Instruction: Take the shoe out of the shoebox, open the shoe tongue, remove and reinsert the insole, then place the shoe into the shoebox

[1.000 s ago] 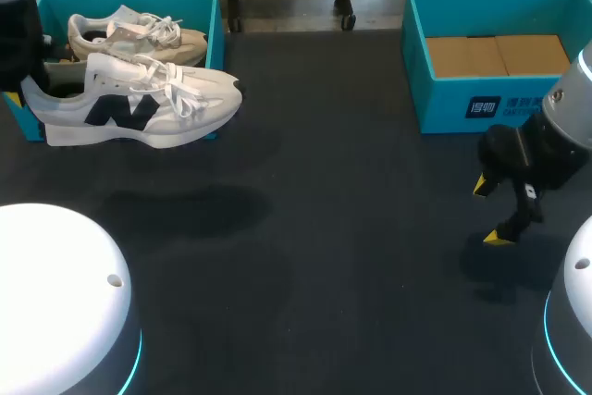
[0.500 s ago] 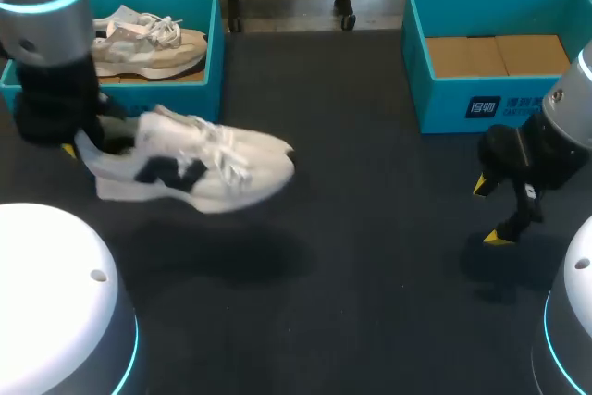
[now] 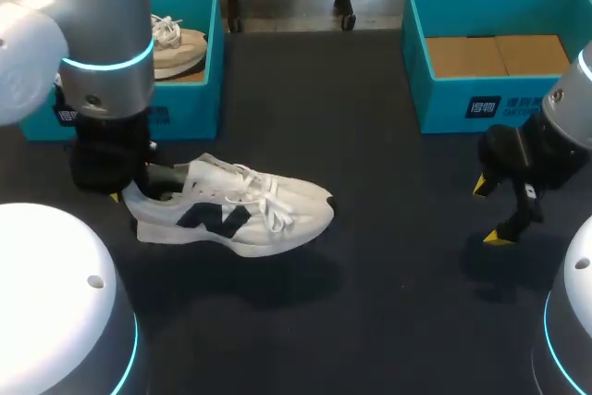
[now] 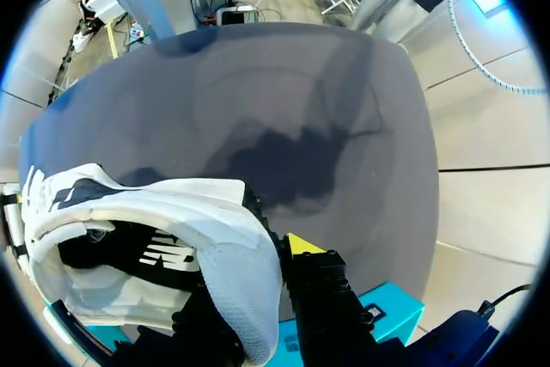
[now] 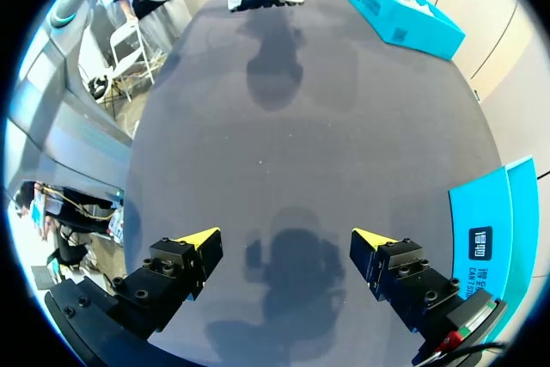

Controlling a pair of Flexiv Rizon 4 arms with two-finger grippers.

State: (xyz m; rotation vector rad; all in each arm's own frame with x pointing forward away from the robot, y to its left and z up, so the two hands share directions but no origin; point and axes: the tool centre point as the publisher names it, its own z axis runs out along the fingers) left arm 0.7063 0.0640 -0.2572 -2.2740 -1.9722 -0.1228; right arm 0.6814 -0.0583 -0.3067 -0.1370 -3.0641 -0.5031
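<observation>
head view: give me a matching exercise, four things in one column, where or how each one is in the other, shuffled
1 white shoe
2 beige shoe
3 right pincer
4 right shoebox

a open, holding nothing
b lying in the left shoebox
c holds only brown cardboard
d gripped at the heel by the left pincer

Pairs: 1-d, 2-b, 3-a, 4-c

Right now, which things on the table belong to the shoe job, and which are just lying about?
In the job:
white shoe, gripped at the heel by the left end effector
left shoebox behind it
right end effector, open, holding nothing

Lying about:
beige shoe inside the left shoebox
right shoebox, holding only cardboard, apparently spare
</observation>
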